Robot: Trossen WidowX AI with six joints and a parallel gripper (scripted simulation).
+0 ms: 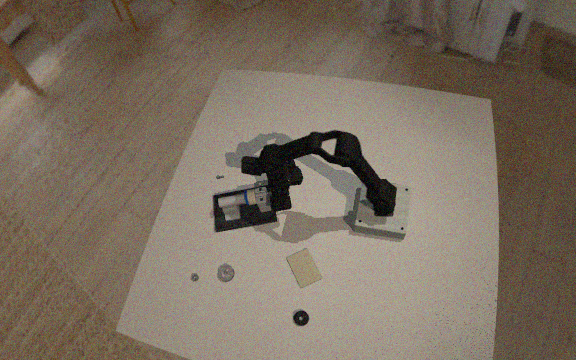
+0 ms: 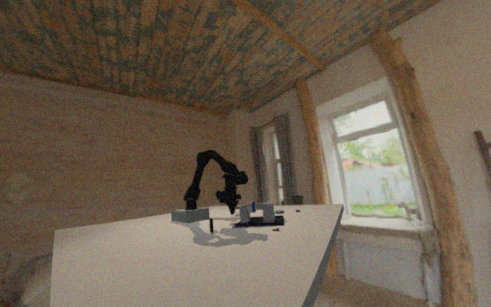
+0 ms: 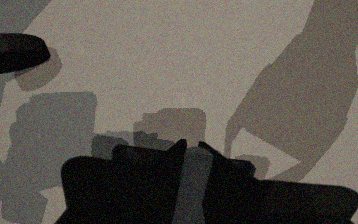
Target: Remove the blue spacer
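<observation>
Shaft (image 3: pixel 194 187) is presenting its grey, straight-sided end between the fingers of the gripper (image 1: pixel 282 201) (image 2: pixel 233 211) (image 3: pixel 191 146), and we are seeing the end effector clamped on it. In the wrist view, we are reading the long axis as running nearly up and down, leaning slightly right at the top. In the top view, we are locating the assembly at the left side of the table (image 1: pixel 418 280) (image 2: pixel 143 264), with its row of parts running left to right along the dark rectangular base (image 1: pixel 250 226) (image 2: pixel 280 221) and its right end pointing toward the gripper. We are finding the blue spacer (image 1: pixel 245 196) (image 2: pixel 253 207) up in that row, a thin upright ring between the pale, smooth-faced end blocks; the shaft's hidden length we are not able to separate from its neighbours. Nearer the bottom of the top view, we are noting a flat, matte yellowish rectangle (image 1: pixel 304 268), a grey round part (image 1: pixel 225 272) and a black ring (image 1: pixel 295 318) lying on the table.
</observation>
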